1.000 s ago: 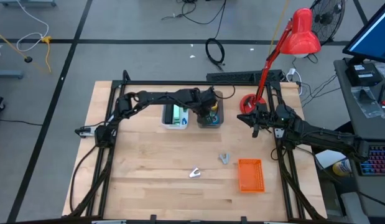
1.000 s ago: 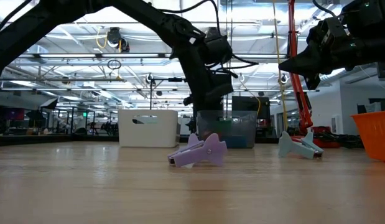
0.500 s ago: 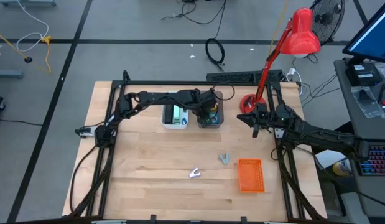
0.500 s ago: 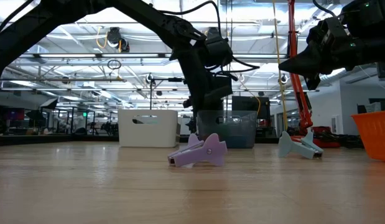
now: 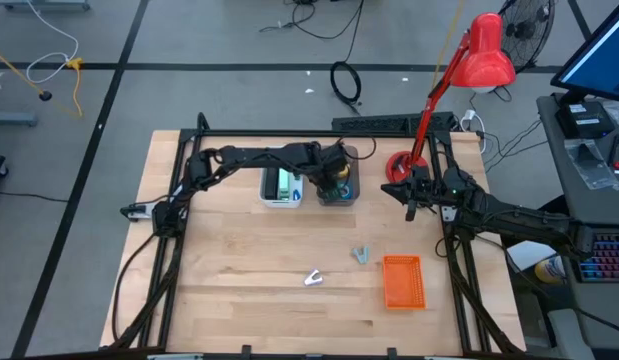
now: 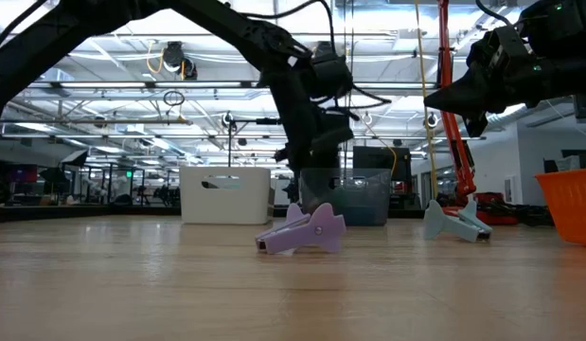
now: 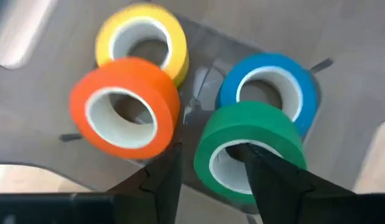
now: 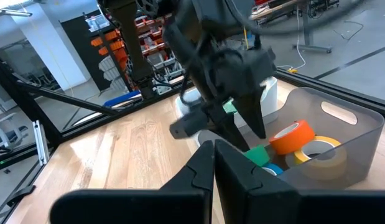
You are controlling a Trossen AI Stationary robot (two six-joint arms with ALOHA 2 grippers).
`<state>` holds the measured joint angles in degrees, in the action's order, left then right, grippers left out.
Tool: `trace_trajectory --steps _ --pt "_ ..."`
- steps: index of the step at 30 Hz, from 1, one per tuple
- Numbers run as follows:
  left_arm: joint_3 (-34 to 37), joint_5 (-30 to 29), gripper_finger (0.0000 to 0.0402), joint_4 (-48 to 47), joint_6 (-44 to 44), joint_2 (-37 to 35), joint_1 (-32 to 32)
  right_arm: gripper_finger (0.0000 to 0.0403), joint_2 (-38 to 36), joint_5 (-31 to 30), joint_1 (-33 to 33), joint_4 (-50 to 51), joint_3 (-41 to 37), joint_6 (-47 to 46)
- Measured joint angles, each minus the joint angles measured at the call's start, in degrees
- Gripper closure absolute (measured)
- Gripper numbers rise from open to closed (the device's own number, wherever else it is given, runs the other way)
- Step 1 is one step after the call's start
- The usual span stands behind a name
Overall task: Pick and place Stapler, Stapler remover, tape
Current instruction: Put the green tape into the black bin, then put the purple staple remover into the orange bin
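Observation:
Four tape rolls lie in a clear grey bin at the table's far middle: yellow, orange, blue and green. The green roll leans tilted on the blue one. My left gripper reaches down into the bin, open, with the green roll's near wall between its fingers. A purple staple remover and a grey-blue one lie on the bare wood. My right gripper hovers shut at the far right. The stapler is not to be made out. My left gripper comes from above, slanting down. One finger stands in the green roll's hollow and the other outside its wall, beside the orange roll. Whether either finger touches the roll I cannot tell.
A white bin with something green inside stands left of the grey bin. An orange basket sits at the near right. A red desk lamp's base stands beside my right gripper. Bare wood spreads across the near left.

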<state>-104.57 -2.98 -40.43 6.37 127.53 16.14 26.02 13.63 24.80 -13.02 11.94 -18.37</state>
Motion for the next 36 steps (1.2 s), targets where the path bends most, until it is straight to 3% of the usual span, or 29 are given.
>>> trace_trajectory --steps 7,12,16,19,23,28,36 --pt "0.0 0.0 0.0205 -1.5 0.7 -5.5 0.0 0.0399 0.0 0.0 0.0 0.0 0.0 0.0" --pt "-0.1 2.8 0.0204 -4.5 8.9 -11.3 -1.1 0.0399 0.0 0.0 0.0 0.0 0.0 0.0" --pt "-0.2 7.6 0.0204 -7.8 13.8 -14.2 -5.9 0.0399 0.0 0.0 0.0 0.0 0.0 0.0" --pt "-0.2 8.0 0.0204 -11.2 13.6 -14.5 -11.0 0.0399 0.0 0.0 0.0 0.0 0.0 0.0" --pt "-0.1 6.9 0.0204 -15.1 12.1 -13.3 -18.4 0.0399 0.0 0.0 0.0 0.0 0.0 0.0" --pt "0.0 -0.4 0.0204 -16.0 12.5 -12.4 -26.0 0.0399 0.0 0.0 0.0 0.0 0.0 0.0" --pt "0.2 -6.2 0.0204 -14.7 20.8 -9.2 -32.2 0.0399 0.0 0.1 0.0 0.2 0.0 0.0"
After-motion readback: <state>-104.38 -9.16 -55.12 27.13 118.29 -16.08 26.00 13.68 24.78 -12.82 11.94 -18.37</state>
